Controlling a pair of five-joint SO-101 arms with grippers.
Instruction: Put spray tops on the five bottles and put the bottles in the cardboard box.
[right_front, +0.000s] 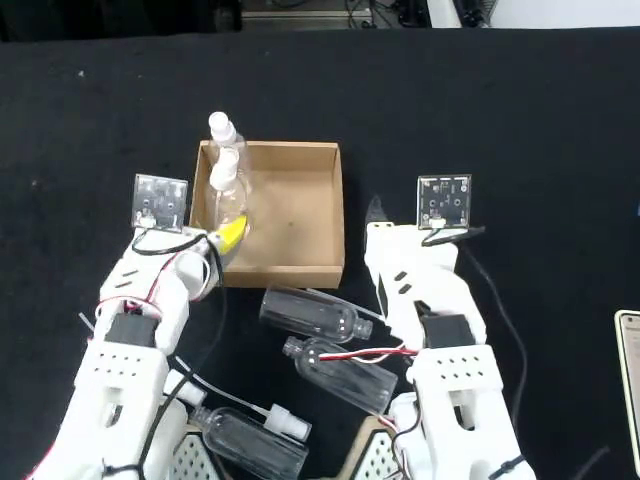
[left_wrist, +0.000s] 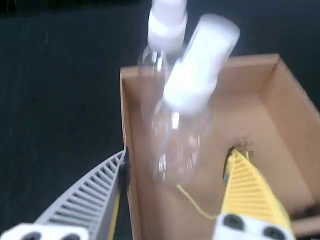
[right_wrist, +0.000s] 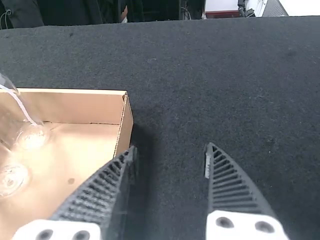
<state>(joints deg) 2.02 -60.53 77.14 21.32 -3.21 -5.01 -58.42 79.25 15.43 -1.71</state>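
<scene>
Clear plastic bottle with white spray top (right_front: 228, 200), inside the brown cardboard box (right_front: 295, 225) against its left wall, is straddled ungripped by the wide-open left pincer (left_wrist: 177, 154); right pincer (right_wrist: 170, 148) gaped, empty; bottle judged light, slippery, thin-walled, best taken mid-body.

Both arms sat side by side, reaching forward. The left arm (right_front: 135, 330), white links, angled slightly inward, with red and black wiring looped near its wrist. The left gripper (left_wrist: 177, 152) pointed forward and down, jaws spread wide: one grey finger (left_wrist: 92, 192), one yellow finger (left_wrist: 250, 190). The right arm (right_front: 440, 330) ran nearly straight ahead, with a red wire crossing a joint partway along. The right gripper (right_wrist: 170, 147) was parted too, both black fingers (right_wrist: 230, 180) ribbed, tips well apart, aimed ahead and low.
</scene>
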